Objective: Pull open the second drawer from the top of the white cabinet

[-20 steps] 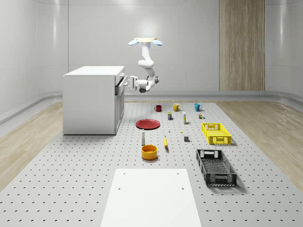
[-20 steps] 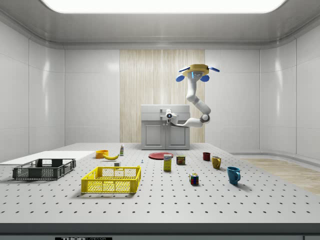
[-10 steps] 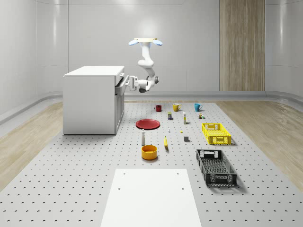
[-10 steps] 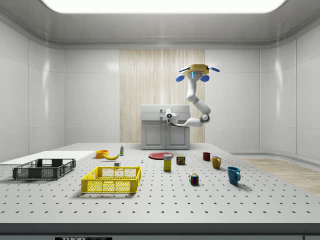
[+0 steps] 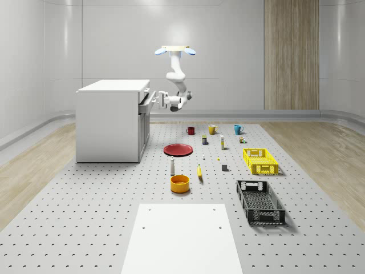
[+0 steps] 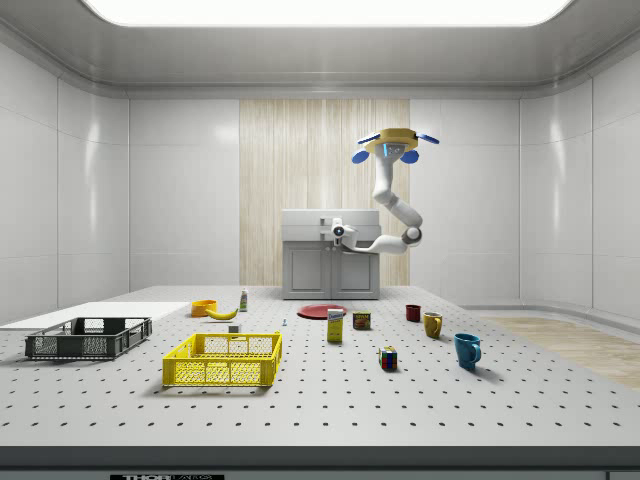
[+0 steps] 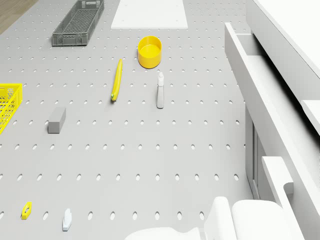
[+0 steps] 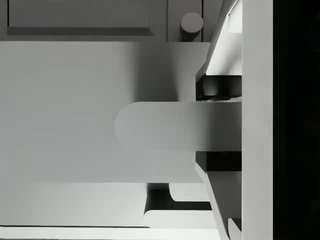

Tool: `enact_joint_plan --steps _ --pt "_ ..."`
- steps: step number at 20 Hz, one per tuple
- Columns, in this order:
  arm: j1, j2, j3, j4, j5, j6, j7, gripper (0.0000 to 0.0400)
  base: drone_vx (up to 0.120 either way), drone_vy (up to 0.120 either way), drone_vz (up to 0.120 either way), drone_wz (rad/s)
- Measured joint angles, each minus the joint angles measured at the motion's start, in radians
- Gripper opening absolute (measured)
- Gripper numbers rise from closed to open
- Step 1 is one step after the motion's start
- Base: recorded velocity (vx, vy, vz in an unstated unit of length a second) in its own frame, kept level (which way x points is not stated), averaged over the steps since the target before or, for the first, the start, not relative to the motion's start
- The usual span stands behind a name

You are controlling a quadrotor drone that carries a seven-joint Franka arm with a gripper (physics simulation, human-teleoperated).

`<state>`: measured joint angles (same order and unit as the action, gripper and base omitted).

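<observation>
White drawer [image 5: 146, 100] is seen partly drawn out of the white cabinet [image 5: 111, 120], its long axis lying across the cabinet front and its open end pointing toward the whole-scene view's right. At that front the gripper [image 5: 162, 97] is held level by the arm — whether its fingers are clenched on the handle cannot be told. From the drone view the drawer's hollow interior [image 7: 260, 65] is shown from above, with the handle [image 7: 278, 176] below it; from the wrist view the flat handle bar [image 8: 170, 126] is seen close. Farther off, the drone [image 5: 175, 51] hovers above the table beside the cabinet.
</observation>
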<state>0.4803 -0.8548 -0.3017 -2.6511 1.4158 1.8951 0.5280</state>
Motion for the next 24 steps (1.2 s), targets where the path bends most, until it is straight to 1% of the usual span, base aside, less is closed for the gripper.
enact_joint_plan --steps 3,5,11,12,13,14,16,19,24 --pt "-0.012 -0.015 -0.033 -0.001 -0.04 -0.025 0.015 0.0131 0.0 0.0 0.0 0.0" --pt "-0.017 -0.022 -0.052 -0.001 -0.059 -0.037 0.021 0.012 0.0 0.0 0.0 0.0" --pt "-0.02 -0.036 -0.09 0.001 -0.095 -0.056 0.03 0.0105 0.0 0.0 0.0 0.0" --pt "-0.019 -0.038 -0.095 0.001 -0.1 -0.058 0.031 0.0148 0.0 0.0 0.0 0.0" --pt "-0.019 -0.039 -0.099 0.001 -0.104 -0.059 0.032 0.0181 0.0 0.0 0.0 0.0" --pt "-0.017 -0.04 -0.102 0.001 -0.106 -0.059 0.033 0.0208 0.0 0.0 0.0 0.0" --pt "-0.01 -0.04 -0.099 0.0 -0.101 -0.051 0.032 0.0244 0.0 0.0 0.0 0.0" --pt "0.004 -0.037 -0.083 -0.001 -0.082 -0.029 0.028 0.0274 0.0 0.0 0.0 0.0" --pt "0.022 -0.032 -0.066 -0.002 -0.06 -0.005 0.022 0.0292 0.0 0.0 0.0 0.0"
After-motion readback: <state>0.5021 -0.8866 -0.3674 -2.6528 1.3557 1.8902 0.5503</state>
